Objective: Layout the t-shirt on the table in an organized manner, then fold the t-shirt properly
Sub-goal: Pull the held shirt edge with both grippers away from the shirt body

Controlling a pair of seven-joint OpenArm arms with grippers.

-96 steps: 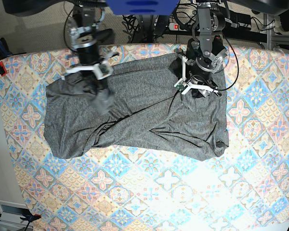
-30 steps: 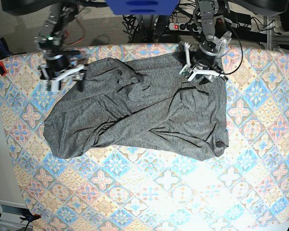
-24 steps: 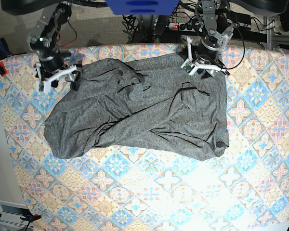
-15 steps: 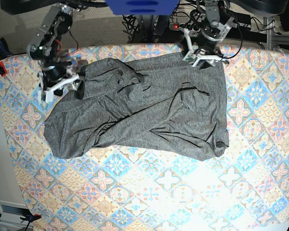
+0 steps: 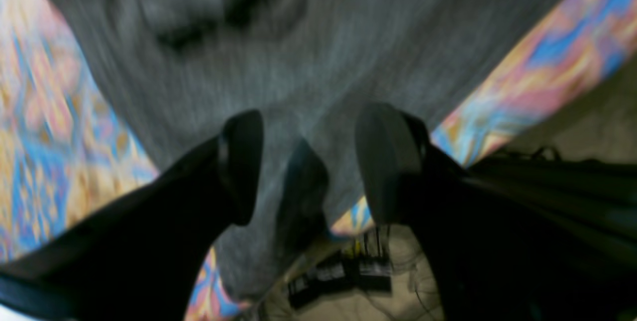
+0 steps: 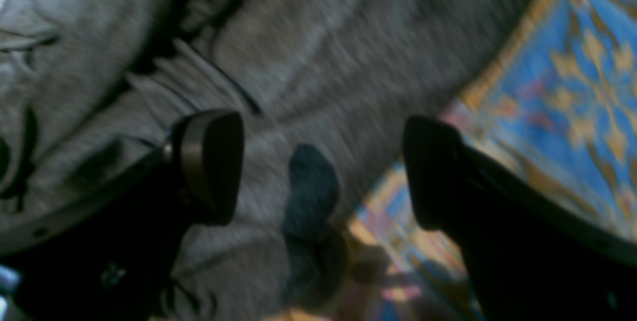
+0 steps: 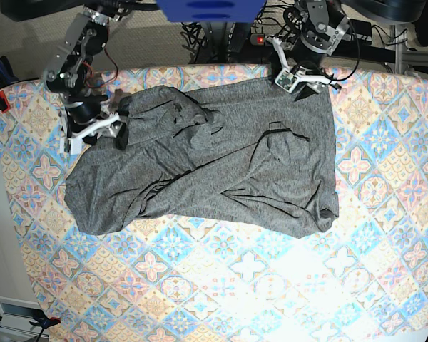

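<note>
The t-shirt (image 7: pixel 207 160) lies rumpled across the upper middle of the table (image 7: pixel 271 285); folds bunch at its centre. At upper left the right gripper (image 7: pixel 94 134) hovers at the shirt's edge, jaws spread wide, holding nothing; at upper right the left gripper (image 7: pixel 304 76) stands parted and empty over the top hem.

Grey t-shirt (image 7: pixel 221 160) rumpled on the tile-patterned table (image 7: pixel 257 285)
It lies spread wide but creased along the far edge, folds bunched near its far-left part.
</note>
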